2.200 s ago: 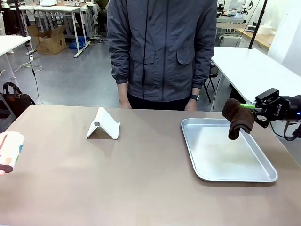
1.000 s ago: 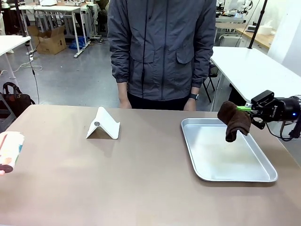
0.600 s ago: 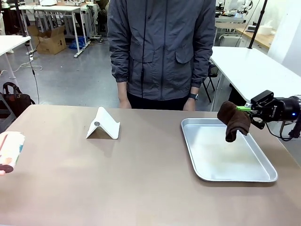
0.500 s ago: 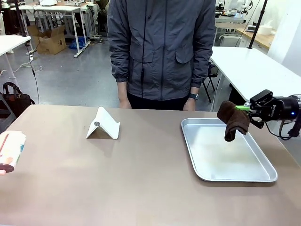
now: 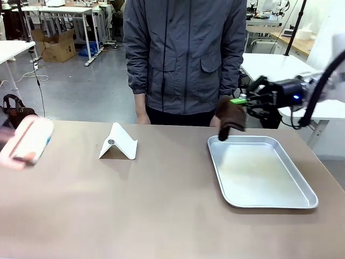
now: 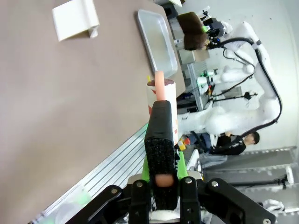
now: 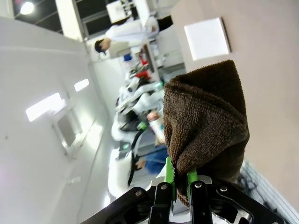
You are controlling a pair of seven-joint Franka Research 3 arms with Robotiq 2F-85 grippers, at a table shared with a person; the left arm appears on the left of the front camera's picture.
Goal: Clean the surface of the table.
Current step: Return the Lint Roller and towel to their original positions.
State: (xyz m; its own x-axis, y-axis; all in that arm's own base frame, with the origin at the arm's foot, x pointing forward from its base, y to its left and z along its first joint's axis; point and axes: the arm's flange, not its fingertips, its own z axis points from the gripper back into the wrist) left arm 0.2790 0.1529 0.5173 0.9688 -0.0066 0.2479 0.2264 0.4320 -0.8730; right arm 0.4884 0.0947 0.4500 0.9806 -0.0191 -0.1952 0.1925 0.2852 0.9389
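Observation:
The brownish table (image 5: 161, 205) spreads across the front view. Above the far left corner of the silver tray (image 5: 269, 204), my right gripper (image 5: 243, 102) is shut on a dark brown cloth (image 5: 230, 117) that hangs off its fingers. The right wrist view has that cloth (image 7: 205, 121) bunched over the green pads of the right gripper (image 7: 180, 176). At the table's left edge, my left gripper (image 6: 161, 109) is shut on a white container with a pink tip (image 6: 161, 88), which appears blurred as the container (image 5: 29, 140) in the front view.
A white folded stand (image 5: 118, 143) sits on the table left of centre, also seen as the stand (image 6: 74, 18) in the left wrist view. A person in a grey jacket (image 5: 186, 54) stands at the far edge, hands down. White tables stand behind on the right.
My right arm swung left and up, carrying the cloth from over the tray's right side to its far left corner. The left-held container rose and moved right.

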